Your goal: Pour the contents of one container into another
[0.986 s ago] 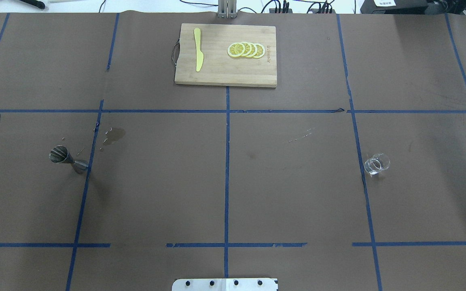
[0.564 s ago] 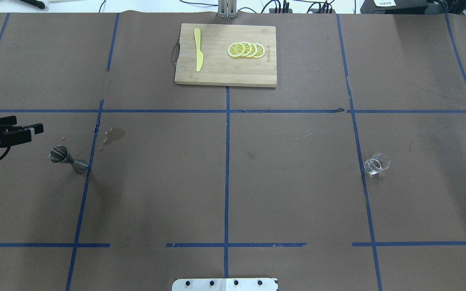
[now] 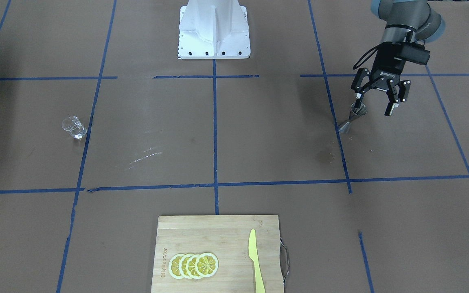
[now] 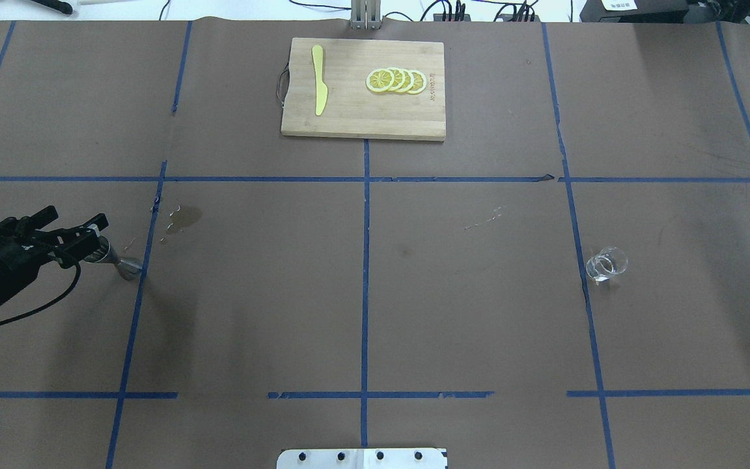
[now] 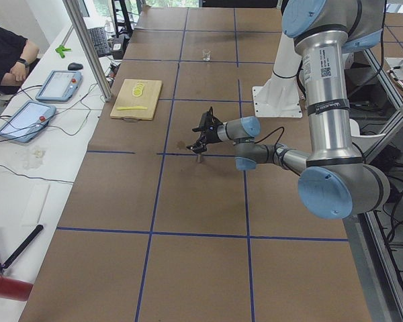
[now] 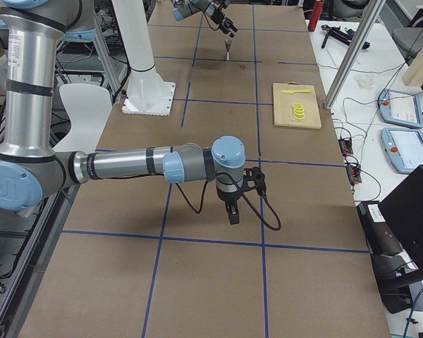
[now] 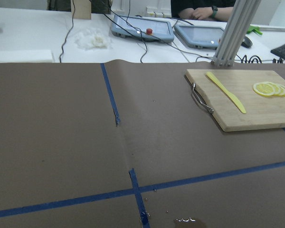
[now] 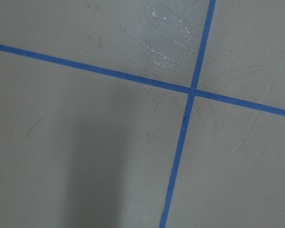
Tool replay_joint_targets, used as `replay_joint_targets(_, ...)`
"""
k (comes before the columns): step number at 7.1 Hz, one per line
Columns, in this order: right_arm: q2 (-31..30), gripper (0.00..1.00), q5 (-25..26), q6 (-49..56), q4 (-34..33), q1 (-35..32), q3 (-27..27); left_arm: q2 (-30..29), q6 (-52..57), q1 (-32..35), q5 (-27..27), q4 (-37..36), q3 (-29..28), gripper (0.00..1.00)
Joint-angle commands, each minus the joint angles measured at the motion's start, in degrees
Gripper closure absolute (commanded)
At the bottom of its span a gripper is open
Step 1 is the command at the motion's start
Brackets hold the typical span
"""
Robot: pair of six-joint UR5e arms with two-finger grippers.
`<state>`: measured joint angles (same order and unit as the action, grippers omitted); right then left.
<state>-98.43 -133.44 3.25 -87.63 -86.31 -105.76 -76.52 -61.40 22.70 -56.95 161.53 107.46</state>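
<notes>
Open desk (image 3: 259, 134) stretches between the jigger (image 3: 352, 118), right by my left end effector (image 3: 373, 104), and the glass cup (image 3: 73, 127); the cutting board (image 3: 218, 232) sits well off.

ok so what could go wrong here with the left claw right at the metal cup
1. The open left claw hangs at the rim of the metal cup, which is tall on a small foot; a nudge from a finger could tip it.
2. The glass cup stands far across the table, so pouring means a long carry and maybe a spill, like the wet spot nearby.

Left arm (image 3: 399, 34) extended, jaws spread wide; right arm (image 6: 127, 165) high.
</notes>
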Motion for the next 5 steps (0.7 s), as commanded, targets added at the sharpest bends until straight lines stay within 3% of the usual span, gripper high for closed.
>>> replay_joint_targets(1, 0.08, 0.0, 0.02, 0.0, 0.0, 0.0, 0.03, 0.06, -4.31, -7.3, 12.7, 0.1, -3.46, 0.0)
replay_joint_targets(2, 0.09, 0.0, -0.07, 0.0, 0.0, 0.0, -0.06, -0.03, -5.99, -9.84, 16.65, 0.19, -4.96, 0.0)
replay_joint_targets(5, 0.08, 0.0, -0.07, 0.0, 0.0, 0.0, -0.06, -1.34, -7.68, -12.5, 19.94, 0.19, -6.72, 0.0)
